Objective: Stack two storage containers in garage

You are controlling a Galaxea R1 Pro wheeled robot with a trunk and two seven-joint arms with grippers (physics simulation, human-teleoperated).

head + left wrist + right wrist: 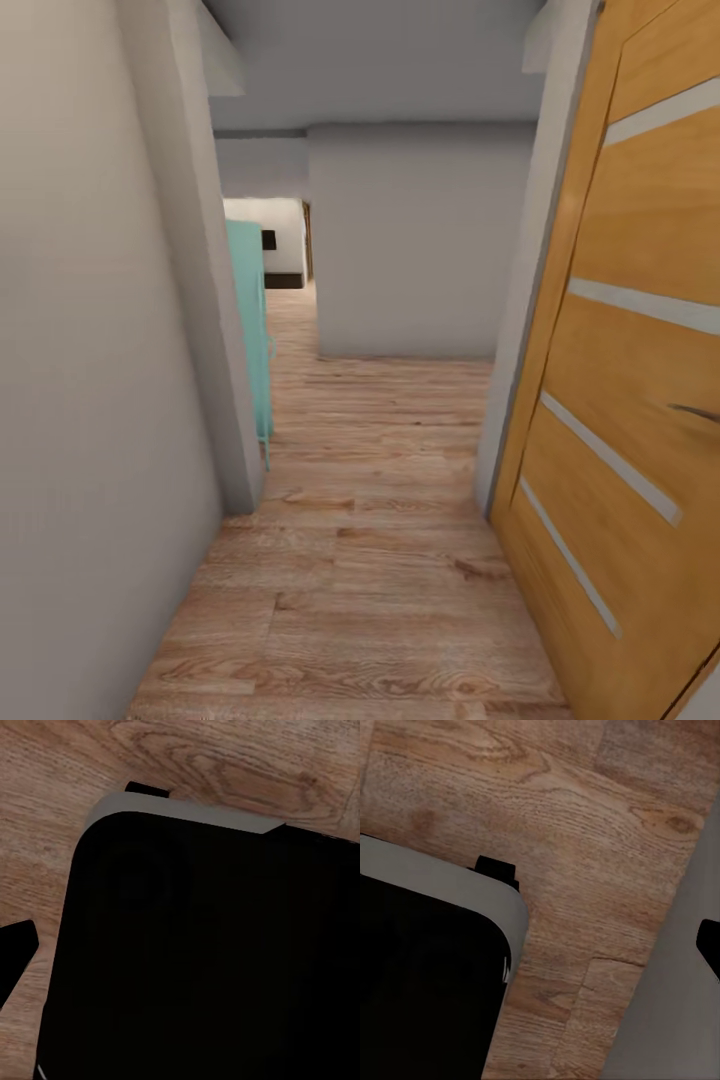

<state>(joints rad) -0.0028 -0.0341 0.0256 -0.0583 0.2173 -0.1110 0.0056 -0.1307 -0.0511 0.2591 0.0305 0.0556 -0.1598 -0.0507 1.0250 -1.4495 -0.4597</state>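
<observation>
I am in a narrow hallway with a light wood-plank floor (370, 560). The two storage containers are out of view. The left wrist view looks down on my black, grey-edged base (210, 960) over the planks, with one dark fingertip (15, 952) at the picture's edge. In the right wrist view the same base (420, 982) fills one corner. A dark fingertip (709, 945) shows against a pale grey surface (675, 1020). Nothing shows between the fingers, and I cannot tell how far apart they stand.
A pale wall (90, 400) runs close on my left and ends at a corner (215, 350). An orange wooden door (640, 400) with a handle (695, 412) stands close on my right. A teal piece of furniture (250, 320) sits past the corner. A grey wall (415, 240) faces me, with a passage on its left.
</observation>
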